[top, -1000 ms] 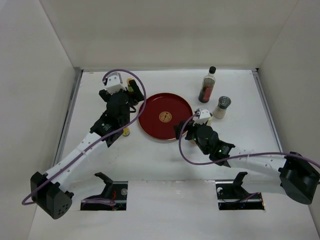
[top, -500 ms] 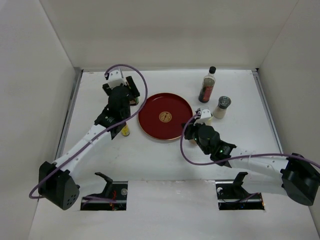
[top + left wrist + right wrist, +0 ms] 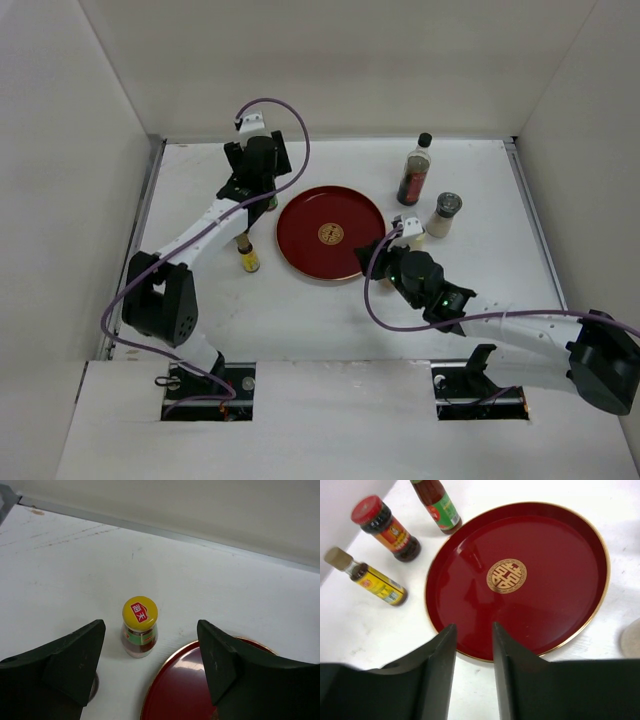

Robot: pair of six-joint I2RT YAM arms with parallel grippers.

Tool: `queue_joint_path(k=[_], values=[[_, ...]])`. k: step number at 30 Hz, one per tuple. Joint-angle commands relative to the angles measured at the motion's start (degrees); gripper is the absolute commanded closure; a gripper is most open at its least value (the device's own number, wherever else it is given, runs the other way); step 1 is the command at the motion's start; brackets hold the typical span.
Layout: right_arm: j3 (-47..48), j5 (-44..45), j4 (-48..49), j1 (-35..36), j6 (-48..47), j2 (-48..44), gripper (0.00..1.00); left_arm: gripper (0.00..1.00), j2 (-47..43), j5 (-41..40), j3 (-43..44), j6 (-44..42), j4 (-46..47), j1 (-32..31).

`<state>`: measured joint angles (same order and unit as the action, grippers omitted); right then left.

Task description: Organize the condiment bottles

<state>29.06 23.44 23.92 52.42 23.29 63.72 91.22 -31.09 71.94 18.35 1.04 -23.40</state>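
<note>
Your left gripper (image 3: 150, 625) has its jaws spread wide and holds nothing. The small glass bottle with a yellow cap and green label (image 3: 140, 625) stands upright on the white table beyond the fingertips, untouched, just beside the rim of the round red tray with the gold emblem (image 3: 545, 555).

Your right gripper (image 3: 474, 630) shows only a narrow gap, empty, over the tray's near edge. Past its left rim stand a red-lidded dark jar (image 3: 385, 527) and a yellow-labelled beige-capped bottle (image 3: 372, 580). The tall dark-sauce bottle with a black cap (image 3: 416, 170) and a grey-topped cream shaker (image 3: 444, 214) stand right of the tray.
</note>
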Motion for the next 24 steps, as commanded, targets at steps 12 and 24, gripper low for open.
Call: queue_joint_path(k=[12,24], values=[[-0.5,0.2,3.5,-1.1,0.4,-0.4,0.61,0.41,7.0,0.5,6.3,-0.4,-0.5,2.7],[-0.7,0.1,3.9,-1.3,0.5,0.1,0.59,0.73,8.0,1.6,7.0,-0.9,-1.0,4.5]])
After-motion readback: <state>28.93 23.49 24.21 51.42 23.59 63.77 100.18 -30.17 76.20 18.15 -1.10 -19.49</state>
